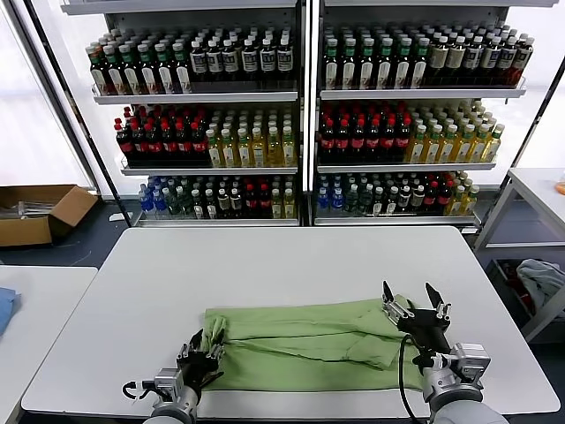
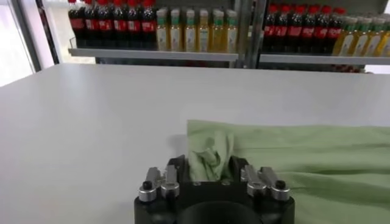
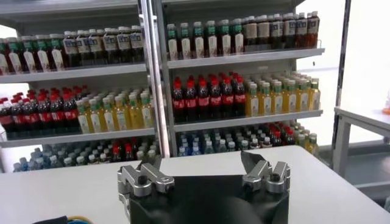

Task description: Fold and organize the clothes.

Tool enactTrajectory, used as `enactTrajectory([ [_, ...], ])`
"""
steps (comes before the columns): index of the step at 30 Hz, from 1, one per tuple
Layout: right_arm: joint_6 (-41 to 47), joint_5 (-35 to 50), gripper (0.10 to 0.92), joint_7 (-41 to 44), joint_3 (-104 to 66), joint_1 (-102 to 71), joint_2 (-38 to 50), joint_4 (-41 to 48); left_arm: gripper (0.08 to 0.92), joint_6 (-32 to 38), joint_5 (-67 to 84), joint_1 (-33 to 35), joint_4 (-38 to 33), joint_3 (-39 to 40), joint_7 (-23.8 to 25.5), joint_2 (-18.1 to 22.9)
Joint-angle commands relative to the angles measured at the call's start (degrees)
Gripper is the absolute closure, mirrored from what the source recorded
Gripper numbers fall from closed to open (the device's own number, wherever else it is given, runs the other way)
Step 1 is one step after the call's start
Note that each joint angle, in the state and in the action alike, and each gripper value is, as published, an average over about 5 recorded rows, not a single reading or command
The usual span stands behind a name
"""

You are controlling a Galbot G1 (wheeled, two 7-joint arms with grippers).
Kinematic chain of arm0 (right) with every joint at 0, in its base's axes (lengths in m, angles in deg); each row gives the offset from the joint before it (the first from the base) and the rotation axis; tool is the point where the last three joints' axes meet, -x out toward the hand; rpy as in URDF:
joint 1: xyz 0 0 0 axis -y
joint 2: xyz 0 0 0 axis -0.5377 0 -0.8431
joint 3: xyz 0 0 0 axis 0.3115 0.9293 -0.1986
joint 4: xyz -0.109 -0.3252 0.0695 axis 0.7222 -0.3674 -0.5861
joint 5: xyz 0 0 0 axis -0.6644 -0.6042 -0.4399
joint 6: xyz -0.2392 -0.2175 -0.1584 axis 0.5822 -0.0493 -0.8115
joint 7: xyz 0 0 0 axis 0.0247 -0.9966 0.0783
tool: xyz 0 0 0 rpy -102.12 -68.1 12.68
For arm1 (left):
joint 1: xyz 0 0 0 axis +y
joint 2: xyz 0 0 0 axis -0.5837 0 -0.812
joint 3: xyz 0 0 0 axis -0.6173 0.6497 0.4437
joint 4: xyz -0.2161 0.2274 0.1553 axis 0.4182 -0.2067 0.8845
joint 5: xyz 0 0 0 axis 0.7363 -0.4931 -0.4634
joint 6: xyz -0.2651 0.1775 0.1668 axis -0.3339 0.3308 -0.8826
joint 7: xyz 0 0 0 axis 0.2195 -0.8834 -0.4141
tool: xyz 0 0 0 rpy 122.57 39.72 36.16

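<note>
At the far left we see a cardboard box on the floor, and nearer, the corner of a second white table with a bit of blue cloth at its edge.

On the white desk the green shirt lies flat along the near edge, folded lengthwise into a long band running left to right. Collar, buttons and chest print do not show from here.

The left gripper sits low at the near-left end of the shirt. In the left wrist view a bunched fold of the green fabric stands up between its two fingers. The jaws are partly drawn in around that fold; we cannot tell whether the fabric is pinched firmly or only bracketed.

The right gripper is over the right end of the shirt, above the cloth, fingers pointing toward the shelves. Its jaws stand wide apart with nothing between them, confirmed in the right wrist view, where only the white desk and the shelves beyond show through the gap.

Behind the desk, a shelving unit holds rows of bottles: dark, red-capped, yellow and green. At the far right we see another white table with cloth heaped on a lower level beneath it.
</note>
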State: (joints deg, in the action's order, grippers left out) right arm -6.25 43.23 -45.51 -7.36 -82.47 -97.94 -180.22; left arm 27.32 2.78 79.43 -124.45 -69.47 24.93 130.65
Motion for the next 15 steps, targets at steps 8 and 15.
enactTrajectory([
  [8,0.0,0.3,0.203,-0.1,-0.2,0.3,0.1,0.3,0.744,1.2,-1.9,0.1,0.5,-1.0,0.3,0.0],
  [15,0.1,0.4,0.203,-0.1,-0.2,0.4,0.4,0.0,0.892,3.2,-2.6,-0.3,-1.8,-7.3,1.5,-3.9],
])
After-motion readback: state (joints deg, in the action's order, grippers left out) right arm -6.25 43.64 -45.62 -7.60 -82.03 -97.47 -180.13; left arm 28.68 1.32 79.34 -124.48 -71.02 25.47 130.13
